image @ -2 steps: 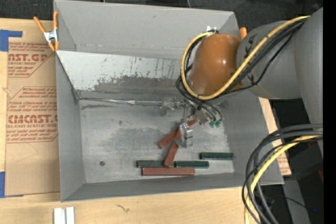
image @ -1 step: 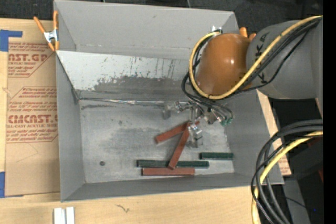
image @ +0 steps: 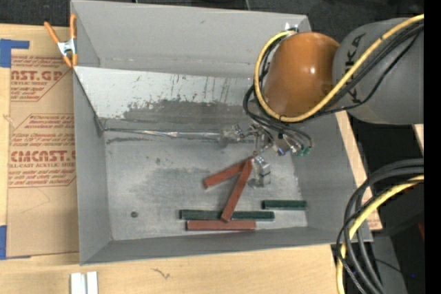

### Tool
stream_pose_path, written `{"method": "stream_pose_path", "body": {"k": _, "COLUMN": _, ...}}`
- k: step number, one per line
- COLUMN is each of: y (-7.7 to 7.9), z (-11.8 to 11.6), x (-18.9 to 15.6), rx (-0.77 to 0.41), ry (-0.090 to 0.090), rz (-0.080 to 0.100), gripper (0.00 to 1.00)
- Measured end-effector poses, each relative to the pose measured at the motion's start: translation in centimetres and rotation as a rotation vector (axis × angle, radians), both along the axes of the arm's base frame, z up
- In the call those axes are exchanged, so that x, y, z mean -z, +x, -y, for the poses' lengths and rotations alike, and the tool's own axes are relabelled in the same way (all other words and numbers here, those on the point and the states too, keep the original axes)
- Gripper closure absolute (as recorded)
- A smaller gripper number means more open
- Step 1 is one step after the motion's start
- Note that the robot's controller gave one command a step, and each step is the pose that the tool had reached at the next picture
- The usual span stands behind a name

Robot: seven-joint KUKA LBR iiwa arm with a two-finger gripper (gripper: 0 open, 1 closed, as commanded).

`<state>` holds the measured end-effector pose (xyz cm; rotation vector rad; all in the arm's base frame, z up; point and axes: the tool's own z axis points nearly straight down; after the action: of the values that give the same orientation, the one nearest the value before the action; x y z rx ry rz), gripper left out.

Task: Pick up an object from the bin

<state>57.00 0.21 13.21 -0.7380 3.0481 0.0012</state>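
**Claw down among the sticks at the right of the bin**

The arm [image: 386, 72] comes in from the right of the frame. Its round orange cover [image: 300, 76], looped with yellow and black cables [image: 260, 65], hangs over the upper right part of the grey bin [image: 151, 162]. Below the cover, the claw [image: 260, 174] is low over the bin floor, right of centre.

From where I stand I cannot tell how far open the claw is. I also cannot make out anything gripped in it.

Nearest to it are two red-brown sticks whose upper ends come together just at its left side. The slanted red-brown stick [image: 236, 191] runs from there down and to the left. Its lower end lies across the long green stick [image: 200, 215], which stretches level along the lower middle of the bin. The shorter red-brown stick [image: 222, 176] angles off to the left at a shallower tilt and stops near the middle of the floor. Whether the claw touches either of them is hard to say.

Just under the long green stick, nearly parallel and close against it, lies a flat red-brown stick [image: 220, 224]. A short green stick [image: 284, 204] lies level at the lower right, below the claw and apart from it.
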Motion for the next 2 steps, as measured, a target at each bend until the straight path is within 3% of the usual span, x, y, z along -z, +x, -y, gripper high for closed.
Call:
{"method": "stream_pose_path", "body": {"k": 1, "y": 0.4, "z": 1.3, "x": 6.4, "rx": -0.020, "ry": 0.000, "rz": -0.006, "gripper": 0.00}}
{"method": "stream_pose_path", "body": {"k": 2, "y": 0.9, "z": 0.0, "x": 6.1, "rx": -0.319, "ry": -0.002, "rz": -0.002, "gripper": 1.00}}
